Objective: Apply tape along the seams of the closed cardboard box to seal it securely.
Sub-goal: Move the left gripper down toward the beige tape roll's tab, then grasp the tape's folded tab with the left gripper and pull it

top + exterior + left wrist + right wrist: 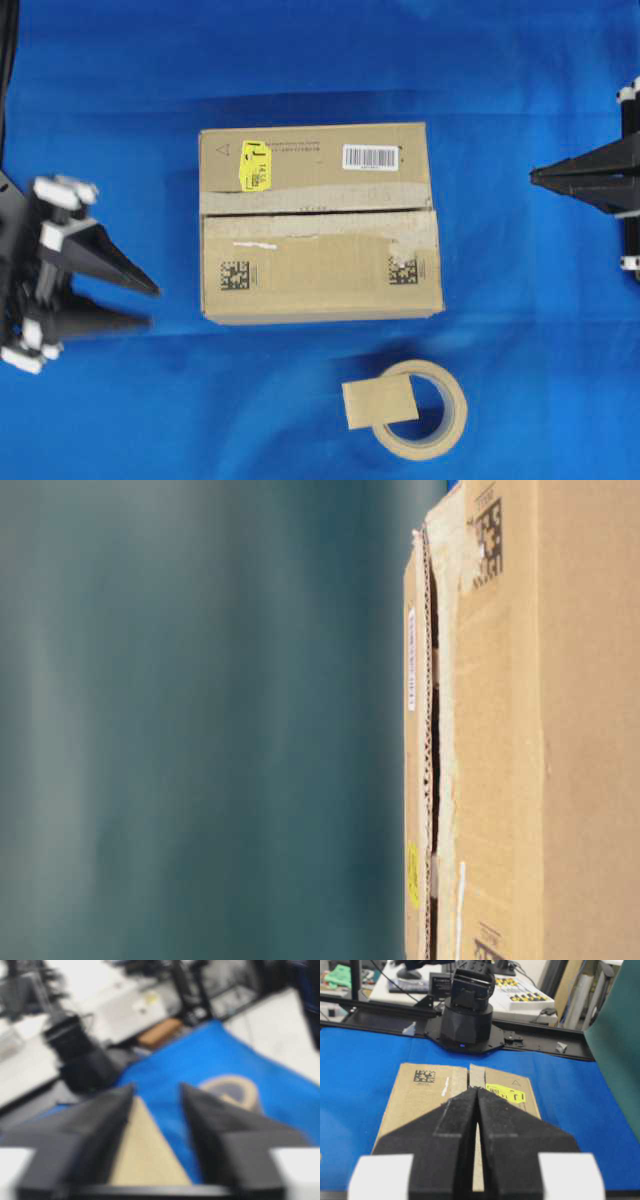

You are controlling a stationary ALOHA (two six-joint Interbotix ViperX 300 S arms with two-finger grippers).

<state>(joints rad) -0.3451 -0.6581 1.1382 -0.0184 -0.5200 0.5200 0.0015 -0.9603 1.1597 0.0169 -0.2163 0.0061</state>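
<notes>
The left black two-fingered tool (150, 305) stands parted with nothing between its fingers, low at the left of the blue cloth-covered worktop (110, 120) and well clear of the box's left wall. The right black tool (533, 177) has its fingers pressed together, empty, at the far right, level with the box's upper half.

Between them, mid-worktop, sits the rectangular brown cardboard box with a yellow sticker, white barcode label and two black matrix codes (320, 265), flaps down. The thin dark slit between its two top flaps (300, 212) runs the box's length; a pale, worn band of old tape residue lies along it, and in the table-level view the flap edges gape, showing corrugation. I judge the seam unsealed.

The small, roughly square tan piece of masking tape (379, 402) lies in front of the box, overlapping the left rim of the beige ring-shaped tape roll (425, 410). Neither tool touches it, so the work looks barely begun: picking up, placing and pressing all remain.

Room is generous. Bare cloth surrounds the box on every side, and the strip between box front and tape is open. The piece lying partly on the roll likely leaves a raised edge to pinch, though that is a guess.
</notes>
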